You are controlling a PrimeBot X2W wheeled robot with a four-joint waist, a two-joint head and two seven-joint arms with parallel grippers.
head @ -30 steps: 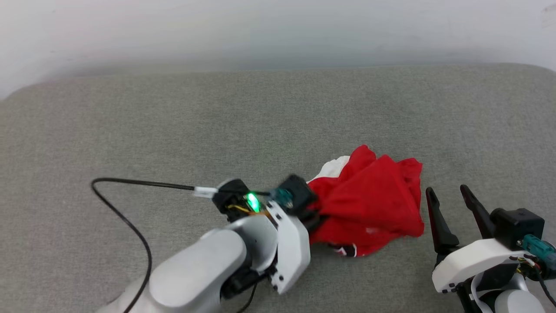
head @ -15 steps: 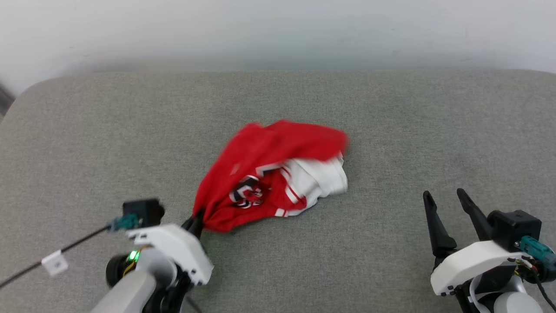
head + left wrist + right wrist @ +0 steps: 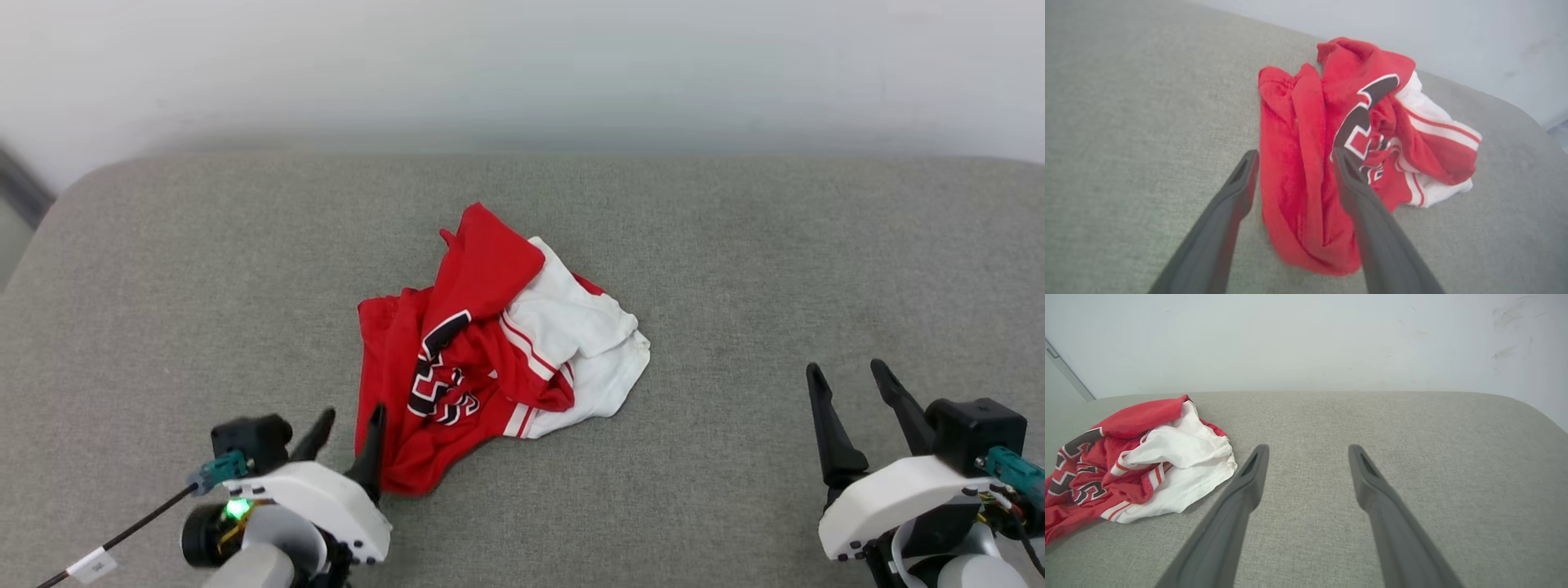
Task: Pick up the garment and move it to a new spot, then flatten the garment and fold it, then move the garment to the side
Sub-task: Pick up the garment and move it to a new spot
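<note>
Your left gripper, fingers apart, is at the near edge of the crumpled red-and-white jersey T-shirt on the grey fabric cushion; right gripper, also spread, well apart.

We can read no whole word or number anywhere. The red shirt in the middle of the head view carries black lettering with white outlines. Folds break it into blocky fragments that we cannot make out, and the same holds in both wrist views. At the lower left of the head view, a small white tag on the cable is too small to read.
</note>
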